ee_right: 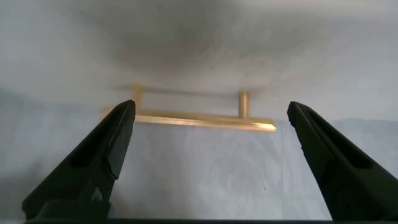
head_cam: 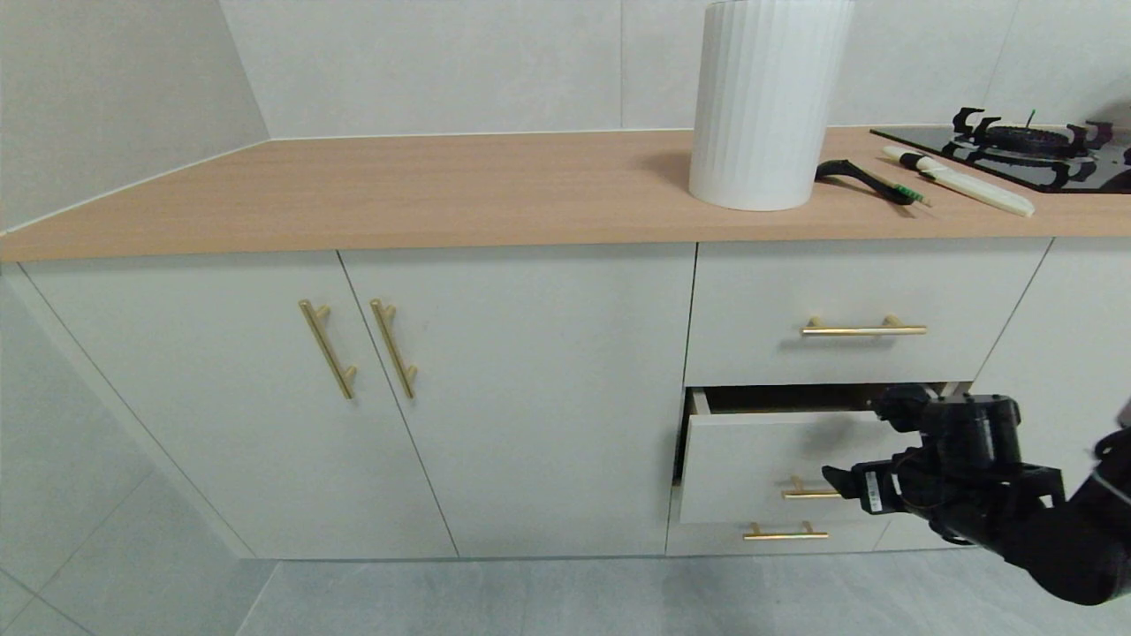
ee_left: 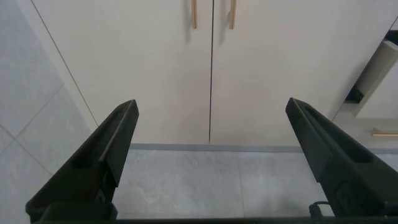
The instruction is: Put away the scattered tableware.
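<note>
Layout: left gripper (ee_left: 210,109) spread wide, empty, facing cabinet doors (ee_left: 149,68), well left of work. Middle drawer (head_cam: 751,459) partly open; handle (ee_right: 186,119) long axis horizontal, straight ahead of right gripper (ee_right: 210,107), also spread wide, nothing held; nearer arm. Tableware on countertop (head_cam: 442,190), far and right: black utensil (head_cam: 861,175), white knife (head_cam: 967,187), just beside hob (head_cam: 1034,163).

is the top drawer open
No, the top drawer sits flush; the drawer below it is the one pulled out.
</note>
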You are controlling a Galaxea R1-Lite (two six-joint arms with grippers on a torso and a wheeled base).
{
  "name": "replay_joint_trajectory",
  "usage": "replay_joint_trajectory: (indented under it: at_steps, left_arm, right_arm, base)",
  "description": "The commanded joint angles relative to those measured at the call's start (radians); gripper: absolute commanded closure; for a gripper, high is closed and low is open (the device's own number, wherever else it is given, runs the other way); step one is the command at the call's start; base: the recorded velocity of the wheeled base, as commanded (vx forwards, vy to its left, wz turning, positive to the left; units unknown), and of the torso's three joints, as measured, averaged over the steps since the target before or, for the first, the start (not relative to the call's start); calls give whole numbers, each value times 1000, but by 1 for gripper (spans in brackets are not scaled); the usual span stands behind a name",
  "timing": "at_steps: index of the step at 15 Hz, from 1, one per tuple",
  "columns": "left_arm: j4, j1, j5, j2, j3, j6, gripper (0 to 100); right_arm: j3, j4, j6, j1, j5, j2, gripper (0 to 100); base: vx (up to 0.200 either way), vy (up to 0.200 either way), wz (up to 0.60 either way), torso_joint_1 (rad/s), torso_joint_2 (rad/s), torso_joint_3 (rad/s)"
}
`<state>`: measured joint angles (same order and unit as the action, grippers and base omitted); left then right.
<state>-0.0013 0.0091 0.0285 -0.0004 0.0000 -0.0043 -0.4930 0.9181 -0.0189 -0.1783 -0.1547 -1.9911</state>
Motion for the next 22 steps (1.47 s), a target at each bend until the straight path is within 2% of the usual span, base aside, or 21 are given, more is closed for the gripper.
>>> replay_joint_trajectory:
  at_steps: [1, 2, 5, 10, 16, 22]
  left_arm:
    - [0, 0, 1, 0, 0, 0, 0]
    - [0, 0, 1, 0, 0, 0, 0]
    - [0, 0, 1, 0, 0, 0, 0]
    - [0, 0, 1, 0, 0, 0, 0]
    - [0, 0, 1, 0, 0, 0, 0]
    - [0, 0, 1, 0, 0, 0, 0]
  right_arm:
    - [-47, -358, 5, -76, 23, 439, 0]
    - [-70, -404, 16, -110, 20, 482, 0]
    - [-79, -398, 43, -119, 15, 423, 0]
    - [-76, -186, 85, -81, -45, 199, 0]
    - [-76, 81, 105, -40, -55, 34, 0]
    - [-82, 308, 94, -44, -126, -133, 0]
  base:
    - [0, 0, 0, 0, 0, 0]
    - [0, 0, 0, 0, 0, 0]
    - [0, 0, 0, 0, 0, 0]
    - [0, 0, 0, 0, 0, 0]
    - [0, 0, 0, 0, 0, 0]
    - [0, 0, 0, 0, 0, 0]
